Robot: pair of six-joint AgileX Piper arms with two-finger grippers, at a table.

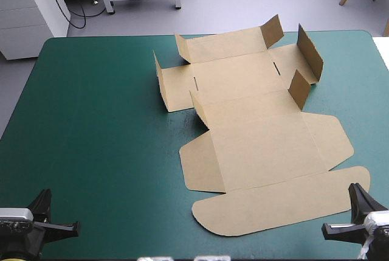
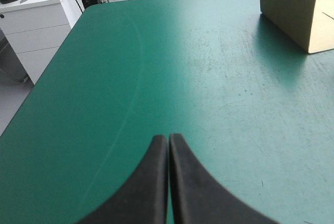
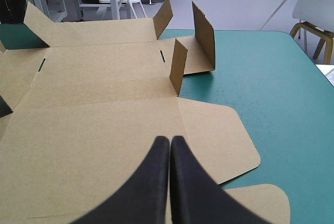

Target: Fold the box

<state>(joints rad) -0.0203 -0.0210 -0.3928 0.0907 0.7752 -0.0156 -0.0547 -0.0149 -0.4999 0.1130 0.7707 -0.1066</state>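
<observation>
The brown box (image 1: pixel 255 121) lies as a cut sheet on the teal-green table (image 1: pixel 91 127), right of the middle, mostly flat. Several small flaps stand up around its far panel, such as one at the far right (image 1: pixel 310 51). My left gripper (image 1: pixel 45 203) rests at the near left corner, shut, with bare cover ahead of it (image 2: pixel 168 139); a raised flap of the box (image 2: pixel 289 18) shows far ahead to one side. My right gripper (image 1: pixel 358 194) sits at the near right corner, shut, its tip over the box's near panel (image 3: pixel 169 140). The box (image 3: pixel 104 88) stretches ahead of it.
A white cabinet (image 1: pixel 30 5) stands off the table's far left corner. The left half of the teal-green cover is bare. The table's right edge (image 1: pixel 380 60) runs well clear of the box's far right flap.
</observation>
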